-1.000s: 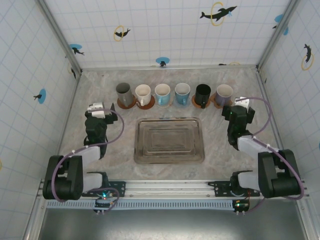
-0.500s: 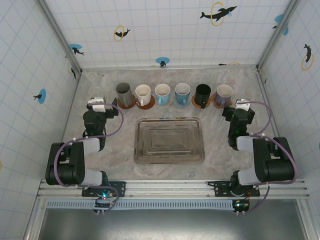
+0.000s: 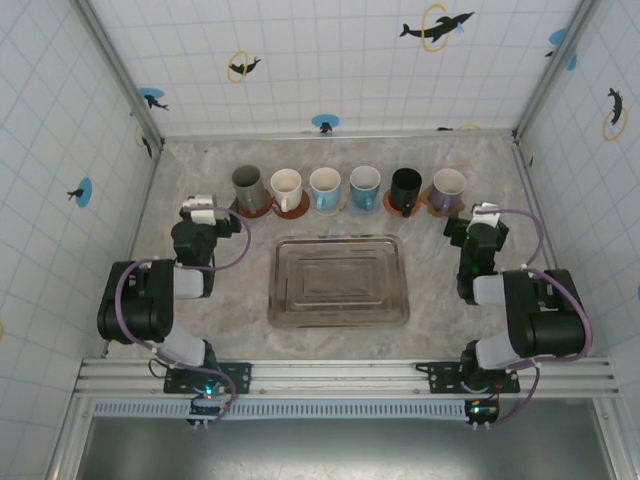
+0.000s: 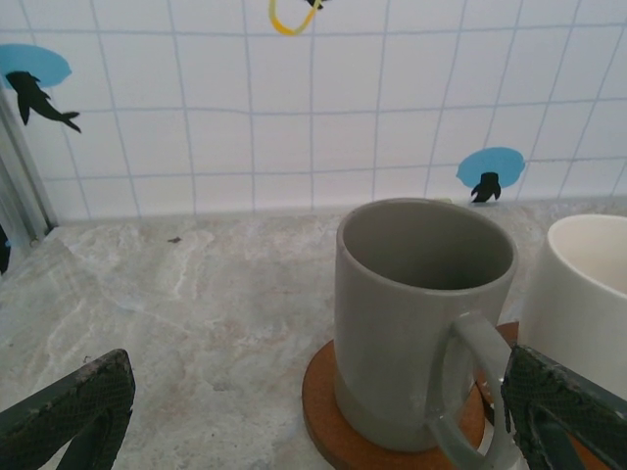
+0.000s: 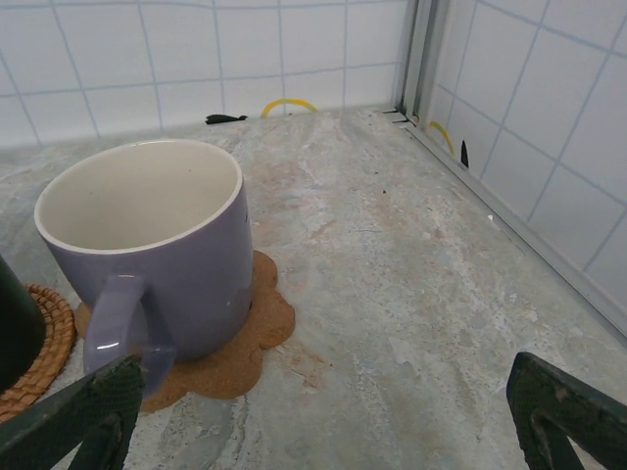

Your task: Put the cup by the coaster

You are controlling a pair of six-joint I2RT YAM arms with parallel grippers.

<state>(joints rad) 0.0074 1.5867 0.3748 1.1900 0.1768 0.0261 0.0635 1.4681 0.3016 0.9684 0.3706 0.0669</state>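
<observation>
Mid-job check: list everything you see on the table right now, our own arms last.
grey mug: one, grey, left end of the far row
white mug: one, white, next along
light blue mugs: two, light blue, middle of the row
black mug: one, black, fifth along
purple mug: one, purple, right end
coasters: at least four, brown, under the grey, white, black and purple mugs
tray: one, silver, centre, bare
left gripper: black, open, facing the grey mug
right gripper: black, open, facing the purple mug
</observation>
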